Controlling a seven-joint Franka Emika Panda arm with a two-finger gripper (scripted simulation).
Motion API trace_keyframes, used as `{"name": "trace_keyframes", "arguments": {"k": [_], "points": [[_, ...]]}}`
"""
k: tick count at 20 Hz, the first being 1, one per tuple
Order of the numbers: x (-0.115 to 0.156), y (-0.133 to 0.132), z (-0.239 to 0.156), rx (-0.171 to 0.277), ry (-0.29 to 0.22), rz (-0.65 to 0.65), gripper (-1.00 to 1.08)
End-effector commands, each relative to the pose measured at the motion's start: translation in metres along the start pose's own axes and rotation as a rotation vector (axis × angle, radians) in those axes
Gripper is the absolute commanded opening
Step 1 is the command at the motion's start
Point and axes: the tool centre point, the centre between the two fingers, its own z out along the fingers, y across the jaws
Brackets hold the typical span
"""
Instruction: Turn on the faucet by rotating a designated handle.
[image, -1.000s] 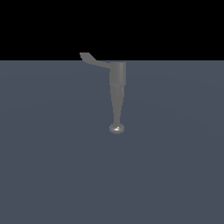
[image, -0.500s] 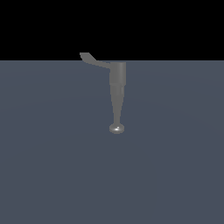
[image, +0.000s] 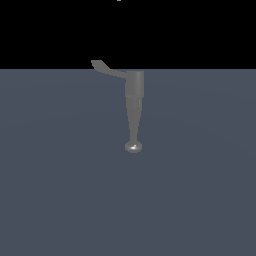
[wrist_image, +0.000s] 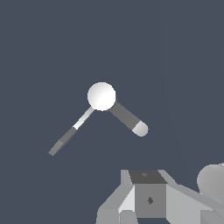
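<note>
While the gripper sits high above, spread unreadable, aim for the handle paddle at 8 o'clock of the faucet, not the spout.

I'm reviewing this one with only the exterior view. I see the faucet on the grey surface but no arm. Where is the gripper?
Observer: The wrist view shows part of the gripper looking down on the faucet from above, touching nothing.
Operator: Is it at the handle?
Observer: No. The handle lies clear of it, and seen from above it forms a V with the spout.
Operator: Are the jaws open or shut?
Observer: That cannot be told, because the wrist view cuts the gripper off at the picture's edge.
</note>
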Motion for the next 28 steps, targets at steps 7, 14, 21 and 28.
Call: {"name": "trace_keyframes", "arguments": {"k": [7,14,21,28], "points": [[0.010,-0.041,0.028,-0.003,0.004,0.195,-1.00],[0.015,-0.073,0.055,-0.006,0.013,0.354,-1.00],[0.019,-0.103,0.085,-0.008,0.024,0.510,-1.00],[0.020,-0.125,0.109,-0.008,0.036,0.625,-1.00]]}}
